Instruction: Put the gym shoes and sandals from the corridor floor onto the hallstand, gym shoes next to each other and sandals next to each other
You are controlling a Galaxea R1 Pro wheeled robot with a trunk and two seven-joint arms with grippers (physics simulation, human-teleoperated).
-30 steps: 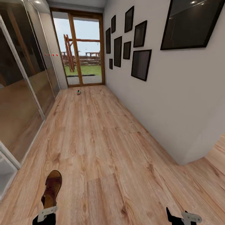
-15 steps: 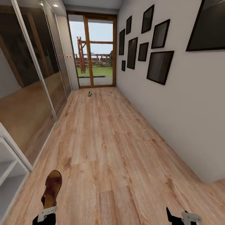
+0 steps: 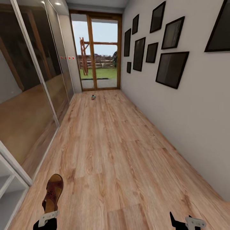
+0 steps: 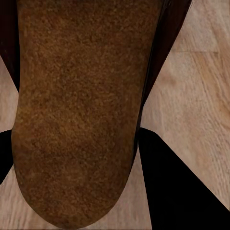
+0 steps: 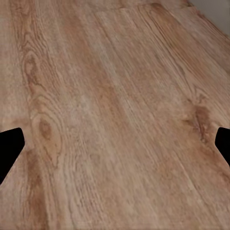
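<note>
Sandal held by the left claw over the corridor floor.

One sandal [image 3: 53, 192] is gripped at its heel end by the left claw [image 3: 48, 218], its long axis running away from the robot, toe pointing down the corridor toward the glass door [image 3: 95, 52]. In the left wrist view its sole [image 4: 81, 110] is seen between the two dark fingers [image 4: 172, 187], above the floor [image 3: 111, 153]. The left arm is kept low at the near left, the right arm low at the near right. The right claw [image 3: 187, 221] is spread apart with nothing in it, floor planks [image 5: 115, 115] below. A gym shoe [image 3: 93, 97] lies far off on the floor, near the door; its heading cannot be told. White shelving [image 3: 8, 191] stands at the left.
</note>
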